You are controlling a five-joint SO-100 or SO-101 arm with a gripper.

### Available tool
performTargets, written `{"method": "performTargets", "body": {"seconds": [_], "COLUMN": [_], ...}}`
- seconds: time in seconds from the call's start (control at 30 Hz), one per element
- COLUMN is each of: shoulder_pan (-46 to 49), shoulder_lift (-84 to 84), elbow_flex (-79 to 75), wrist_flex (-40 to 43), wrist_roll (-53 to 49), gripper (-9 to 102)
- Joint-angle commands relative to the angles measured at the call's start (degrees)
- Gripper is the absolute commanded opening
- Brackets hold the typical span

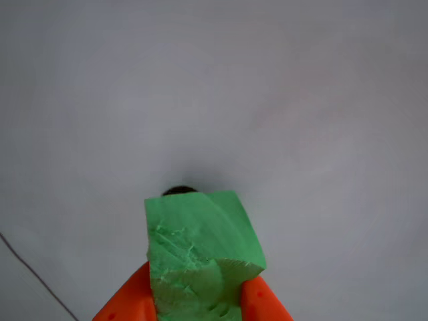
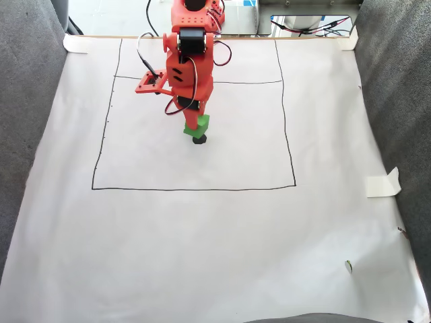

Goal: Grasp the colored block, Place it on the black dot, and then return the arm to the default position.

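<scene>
You are seeing a bright green cube point(image 1: 200, 251) showing between orange gripper tips point(image 1: 197, 301), a black dot point(image 1: 179, 190) peeking beyond, white paper point(image 2: 215, 235).

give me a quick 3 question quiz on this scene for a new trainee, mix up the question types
1. True or false: the green cube is lying loose on the paper, away from the gripper.
2. Multiple choice: in the other view, where does the black dot show? A) peeking out just past the cube's far edge B) far off near the thin dark line C) on top of the cube
3. Fill in: in the fixed view, the cube sits inside the hand-drawn black ____ on the paper.

Key: 1 false, the orange fingers hold it on both sides; 2 A; 3 rectangle.
</scene>
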State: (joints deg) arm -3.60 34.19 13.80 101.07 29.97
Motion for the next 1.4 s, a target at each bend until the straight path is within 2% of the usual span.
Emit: {"method": "performTargets", "body": {"seconds": [0.0, 0.8, 1.37], "shoulder_pan": [-0.5, 0.9, -0.3], "shoulder_lift": [0.4, -2.7, -4.1], "elbow_flex": [-2.7, -5.9, -8.1], "wrist_flex": [0.2, -1.1, 2.5], "wrist_roll": [0.8, 2.5, -0.2], "gripper": [0, 0, 0]}}
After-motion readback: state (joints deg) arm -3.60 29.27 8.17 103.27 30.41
